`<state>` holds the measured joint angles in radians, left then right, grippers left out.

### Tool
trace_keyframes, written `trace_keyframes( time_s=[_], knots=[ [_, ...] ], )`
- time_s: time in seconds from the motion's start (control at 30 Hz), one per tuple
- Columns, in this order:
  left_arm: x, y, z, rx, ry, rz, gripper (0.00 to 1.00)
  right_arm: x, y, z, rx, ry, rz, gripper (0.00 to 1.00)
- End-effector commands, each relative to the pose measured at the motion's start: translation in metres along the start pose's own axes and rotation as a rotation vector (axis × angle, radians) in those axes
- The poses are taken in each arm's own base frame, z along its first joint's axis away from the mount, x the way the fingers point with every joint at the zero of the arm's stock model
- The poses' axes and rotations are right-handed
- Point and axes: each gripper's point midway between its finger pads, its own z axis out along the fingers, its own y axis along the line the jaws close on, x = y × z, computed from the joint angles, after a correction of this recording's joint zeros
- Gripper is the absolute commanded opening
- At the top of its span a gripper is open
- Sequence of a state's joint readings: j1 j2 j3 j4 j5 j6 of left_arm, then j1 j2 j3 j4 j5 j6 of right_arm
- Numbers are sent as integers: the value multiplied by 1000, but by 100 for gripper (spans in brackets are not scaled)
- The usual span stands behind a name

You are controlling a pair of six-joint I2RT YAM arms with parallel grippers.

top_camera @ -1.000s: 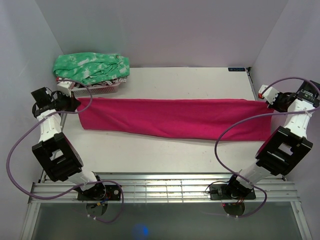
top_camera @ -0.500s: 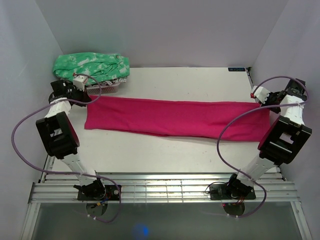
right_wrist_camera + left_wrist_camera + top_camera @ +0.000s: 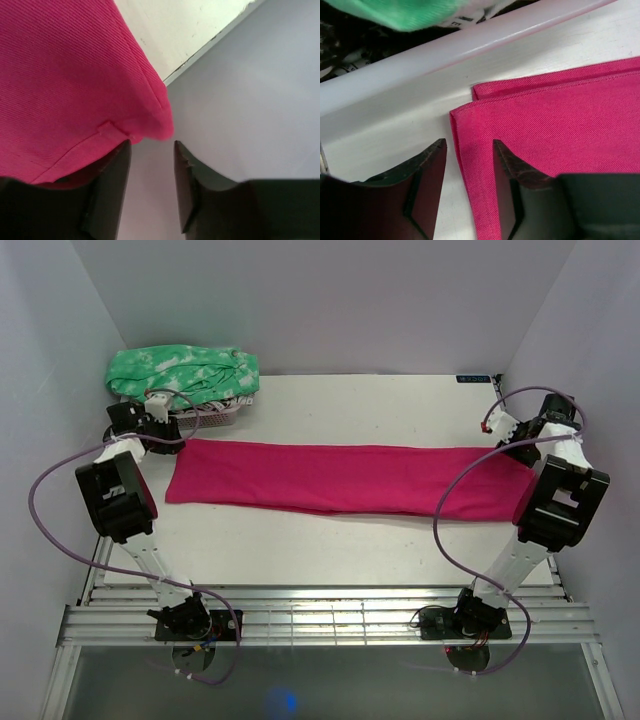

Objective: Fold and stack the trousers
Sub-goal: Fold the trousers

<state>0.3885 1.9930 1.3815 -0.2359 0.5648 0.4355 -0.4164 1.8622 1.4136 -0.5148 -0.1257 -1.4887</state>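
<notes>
The magenta-pink trousers (image 3: 350,478) lie flat in a long band across the table (image 3: 380,400), folded lengthwise. My left gripper (image 3: 172,436) hovers at their left end. In the left wrist view it (image 3: 469,145) stands open, and the trousers' (image 3: 555,120) corner edge lies on the table between the fingers, untouched by them. My right gripper (image 3: 516,442) is at the right end. In the right wrist view it (image 3: 151,145) is open too, with the trousers' (image 3: 65,85) corner and belt loop just above its left finger (image 3: 112,185), drooping past the table edge.
A green-and-white mottled garment (image 3: 185,375) is piled on a white basket (image 3: 205,421) at the back left, right behind my left gripper; its rim (image 3: 445,55) shows close by. The side walls (image 3: 590,360) stand close to both arms. The table's right edge (image 3: 210,42) is beside the right gripper.
Both grippers have gone from shut to open and let go of the trousers' ends. Both arms came down and moved slightly inward, and the trousers settled flat, shifted slightly back.
</notes>
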Motion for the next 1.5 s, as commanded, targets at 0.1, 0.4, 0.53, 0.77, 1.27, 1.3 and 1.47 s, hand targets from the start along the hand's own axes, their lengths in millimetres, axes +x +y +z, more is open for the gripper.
trace_keyframes(
  time_s=[0.1,0.4,0.53,0.77,1.27,1.3,1.47],
  knots=[
    [-43,-6,-47,-49,-46,3,66,-13,-50,-31,91,6,155,75],
    [-16,-83,-98,187,79,-84,71,-39,-7,-84,-125,-43,331,88],
    [12,-101,-94,236,123,-121,69,-48,59,-82,-335,-64,442,78],
    [56,-103,-74,247,239,-248,64,-44,120,-59,-459,-19,590,63],
    [132,-20,-56,-86,459,-391,53,-13,74,-61,-373,71,837,63],
    [132,-12,-58,-103,460,-398,52,-12,76,-60,-376,72,837,64],
    [140,36,-81,-206,451,-415,52,-10,76,-56,-379,76,875,64]
  ],
)
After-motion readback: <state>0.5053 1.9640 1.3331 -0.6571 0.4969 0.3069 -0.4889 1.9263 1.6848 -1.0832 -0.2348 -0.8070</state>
